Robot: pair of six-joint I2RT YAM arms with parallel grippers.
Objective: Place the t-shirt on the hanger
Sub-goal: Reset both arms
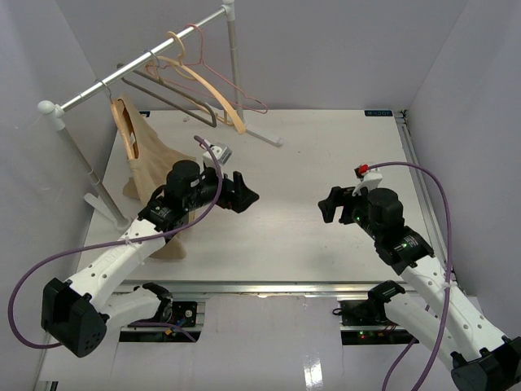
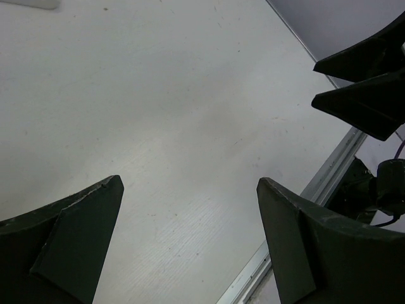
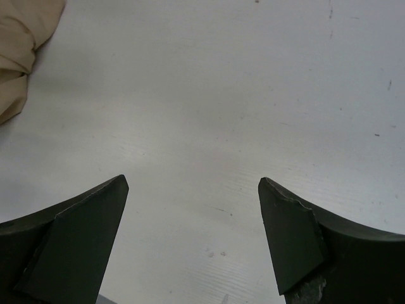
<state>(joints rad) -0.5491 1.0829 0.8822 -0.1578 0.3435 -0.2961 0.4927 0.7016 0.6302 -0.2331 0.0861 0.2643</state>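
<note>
The t-shirt is seen draped on the hanger, which is hooked on the rail at the table's far left. The cloth falls from the wooden shoulders down to the table, where its lower part is hidden behind the left arm. A fold of it is also caught in the top-left corner of the right wrist view. Three other hangers are hung farther along the rail, apart from it.

The left gripper is held just beside the shirt but pointed away from it, towards the table's middle. Its fingers are spread wide and nothing is grasped. The right gripper is held well apart from the shirt, facing the left one, likewise released and empty.

The hanging step is judged done or nearly so. Whether both shoulders are seated squarely cannot be told. If a correction is needed, the left gripper would have to be turned back towards the cloth and closed on a shoulder seam, without the hanger being knocked off the rail.
</note>
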